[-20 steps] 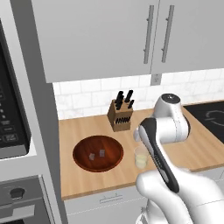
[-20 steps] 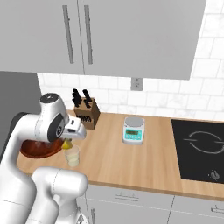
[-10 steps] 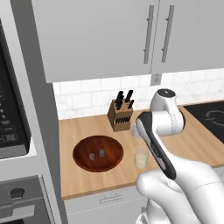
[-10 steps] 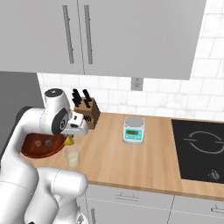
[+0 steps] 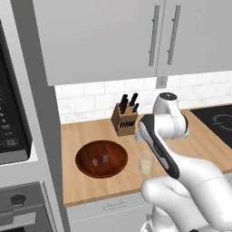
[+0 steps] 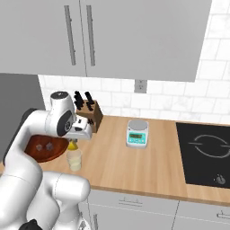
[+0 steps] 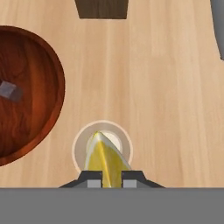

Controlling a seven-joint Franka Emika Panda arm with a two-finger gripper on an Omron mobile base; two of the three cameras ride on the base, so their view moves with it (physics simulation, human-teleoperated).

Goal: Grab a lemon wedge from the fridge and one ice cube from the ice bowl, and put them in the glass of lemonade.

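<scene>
The gripper point(image 7: 105, 180) is clamped on the lemon wedge point(image 7: 105, 157), its fingers pinching the yellow piece directly above the glass of lemonade point(image 7: 102, 148). At nine o'clock of the glass in the hand view sits the ice bowl point(image 7: 30, 94), an ice cube point(image 7: 10, 91) lying inside. The wedge is fetched but, as I judge, not yet dropped; the ice cube is still to be picked and added.

Yellow lemon wedge point(image 7: 105, 158), reddish-brown ice bowl point(image 7: 39, 113)
</scene>
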